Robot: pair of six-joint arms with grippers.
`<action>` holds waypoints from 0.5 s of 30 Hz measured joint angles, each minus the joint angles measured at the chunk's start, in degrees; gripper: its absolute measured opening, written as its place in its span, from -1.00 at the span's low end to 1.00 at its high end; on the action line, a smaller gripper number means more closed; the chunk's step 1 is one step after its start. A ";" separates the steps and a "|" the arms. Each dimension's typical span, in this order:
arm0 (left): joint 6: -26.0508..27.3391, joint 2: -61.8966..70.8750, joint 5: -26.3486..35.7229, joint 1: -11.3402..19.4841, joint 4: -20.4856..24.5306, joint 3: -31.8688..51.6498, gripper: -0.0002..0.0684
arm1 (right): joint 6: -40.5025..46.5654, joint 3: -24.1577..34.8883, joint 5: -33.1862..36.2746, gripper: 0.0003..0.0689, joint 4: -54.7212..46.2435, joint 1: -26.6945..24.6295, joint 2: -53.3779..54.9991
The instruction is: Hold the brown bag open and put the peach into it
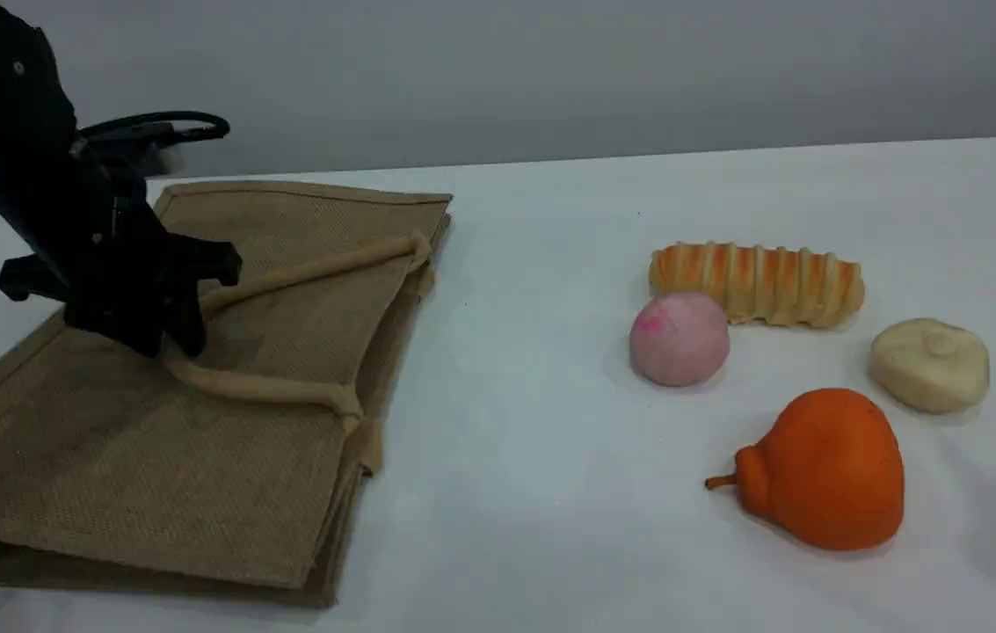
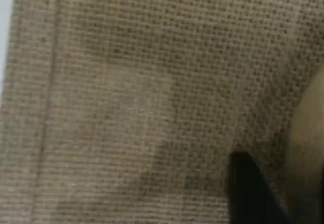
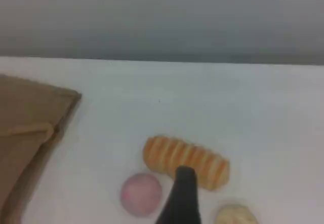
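Left gripper (image 1: pixel 170 338) fingertips hidden against brown bag (image 1: pixel 287 440); grip on handle (image 1: pixel 269 387) unclear. Bag cut off at left edge. Left wrist view blurred.

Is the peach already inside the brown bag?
No, the peach sits on the white table beside the striped bread roll, well apart from the brown bag.

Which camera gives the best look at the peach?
The scene view: the peach shows whole and sharp there, pink blotch included, lying on the table just in front of the striped bread. The right wrist view shows it smaller, blurred and near the bottom edge. The left wrist view shows only bag fabric, part of a handle and a dark gripper finger.
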 joint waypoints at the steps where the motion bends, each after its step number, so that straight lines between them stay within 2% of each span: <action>1: 0.05 -0.01 -0.05 0.00 0.00 0.00 -0.37 | 0.00 0.00 0.05 0.70 0.00 0.00 0.00; 4: 0.11 -0.01 -0.11 0.00 0.00 0.00 -0.62 | 0.00 0.00 0.67 0.70 0.00 0.00 0.00; 6: 0.11 -0.01 -0.11 0.00 0.00 0.00 -0.70 | 0.00 0.00 0.67 0.70 0.00 0.00 0.00; 11: 0.53 -0.20 0.11 0.00 0.00 0.00 -0.72 | 0.00 0.00 0.67 0.70 0.00 0.00 0.00; 15: 4.19 -1.96 4.20 0.00 0.00 -2.33 -0.72 | 0.00 0.00 0.50 0.70 -0.05 0.00 0.00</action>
